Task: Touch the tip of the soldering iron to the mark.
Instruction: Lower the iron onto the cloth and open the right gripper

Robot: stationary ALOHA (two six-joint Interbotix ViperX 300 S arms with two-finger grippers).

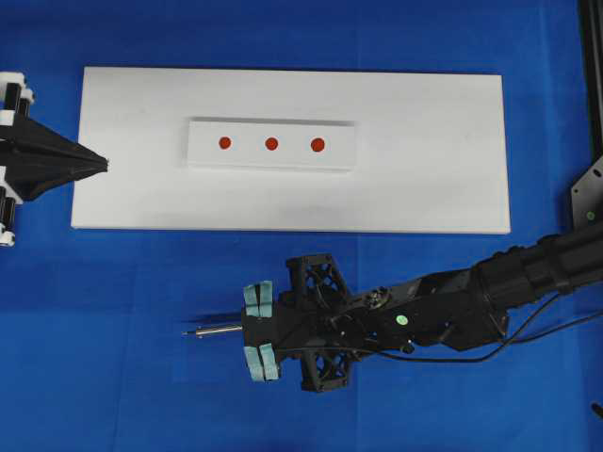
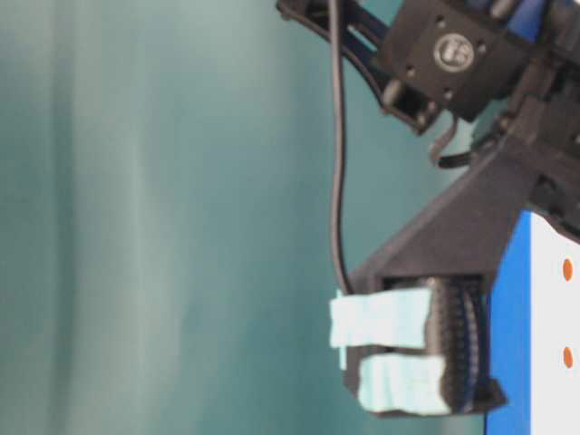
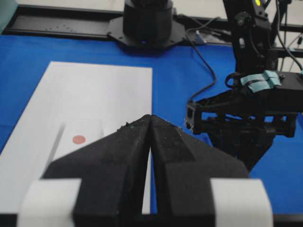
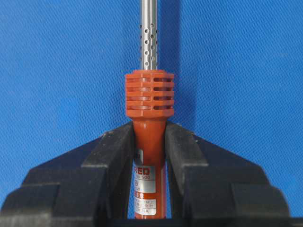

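We have four views. The overhead view looks straight down on the white board (image 1: 292, 151), from well above. The table-level view sits very close to the right gripper (image 2: 399, 358), rotated a quarter turn. The left wrist view faces along the left gripper (image 3: 150, 124) across the board. The right wrist view looks along its jaws, close. The overhead and left wrist views share the board.

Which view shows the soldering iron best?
Right wrist view: the soldering iron fills the frame, orange handle clamped in the right gripper. Overhead shows only its silver shaft. Table-level shows just a black cord; left wrist shows none of it.
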